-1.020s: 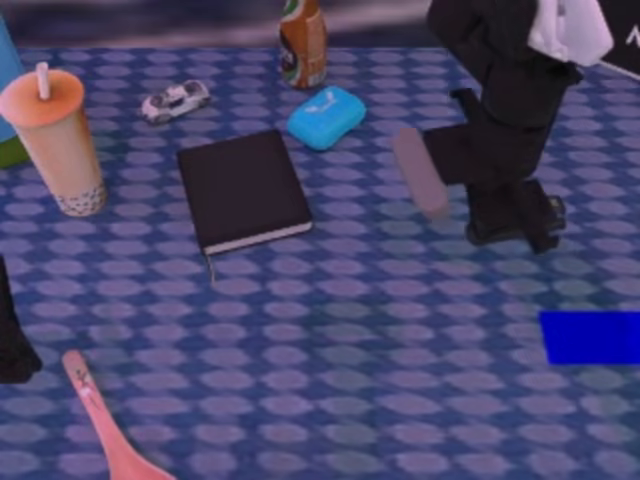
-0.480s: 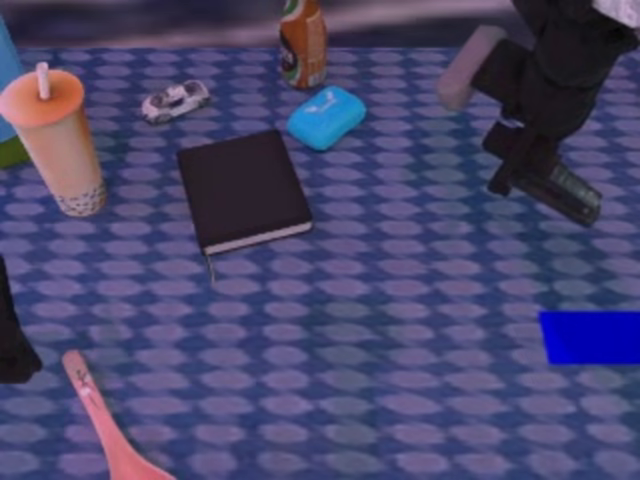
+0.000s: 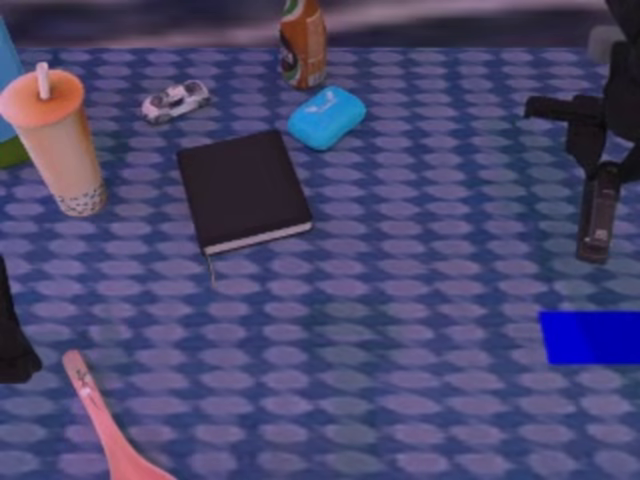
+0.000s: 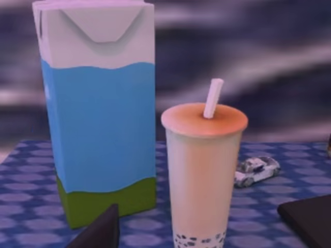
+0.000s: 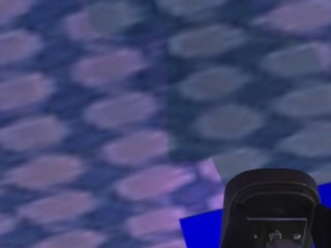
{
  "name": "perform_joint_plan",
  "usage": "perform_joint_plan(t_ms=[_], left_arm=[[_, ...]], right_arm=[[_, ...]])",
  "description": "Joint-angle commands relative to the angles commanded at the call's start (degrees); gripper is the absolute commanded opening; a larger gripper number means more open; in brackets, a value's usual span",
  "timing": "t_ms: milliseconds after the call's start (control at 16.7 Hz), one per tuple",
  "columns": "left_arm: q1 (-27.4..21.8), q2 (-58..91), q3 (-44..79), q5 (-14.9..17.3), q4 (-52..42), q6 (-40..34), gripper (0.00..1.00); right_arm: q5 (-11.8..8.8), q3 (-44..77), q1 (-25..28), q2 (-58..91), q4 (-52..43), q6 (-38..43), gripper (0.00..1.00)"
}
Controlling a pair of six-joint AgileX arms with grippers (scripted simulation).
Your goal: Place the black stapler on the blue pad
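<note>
**Hanging over the right side: stapler carried above the cloth**

Gripping the black stapler at its far end, the right gripper sits at the right edge of the bench in the top view, fingers closed on the stapler's sides. The stapler runs lengthwise toward the near edge of the bench, its free end pointing at the blue pad. In the top view a strip of patterned tablecloth shows between the stapler's end and the pad, so the two are apart; how high the stapler is cannot be told from that view. In the right wrist view the stapler's rounded dark end fills the lower corner, with a corner of the blue pad showing just beside and behind it.

The left arm is parked at the left edge of the bench; whether its gripper is open cannot be told. Its wrist view looks across at a blue, white and green carton and an orange bubble-tea cup with a white straw.

Elsewhere on the cloth, well apart from the stapler: a black notebook with white page edges near the middle, a light-blue soap block beyond it, a brown bottle at the far edge, a small white toy car, the cup at the left, and a pink spoon at the near left corner.
</note>
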Motion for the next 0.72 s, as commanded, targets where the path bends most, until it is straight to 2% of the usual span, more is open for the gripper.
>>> perform_joint_plan(t_ms=[180,360,540,720], left_arm=[[0.0,0.0,0.0,0.0,0.0,0.0,1.00],[0.0,0.0,0.0,0.0,0.0,0.0,1.00],[0.0,0.0,0.0,0.0,0.0,0.0,1.00],[0.0,0.0,0.0,0.0,0.0,0.0,1.00]], right_arm=[[-0.6,-4.3,-3.2,-2.3,-1.2,19.9,0.00],[-1.7,-8.6,-6.1,-5.1,-2.5,36.3,0.00],[-3.2,-12.4,-8.6,-8.1,-3.7,49.6,0.00],[-4.5,-15.1,-10.4,-10.6,-4.4,58.8,0.00]])
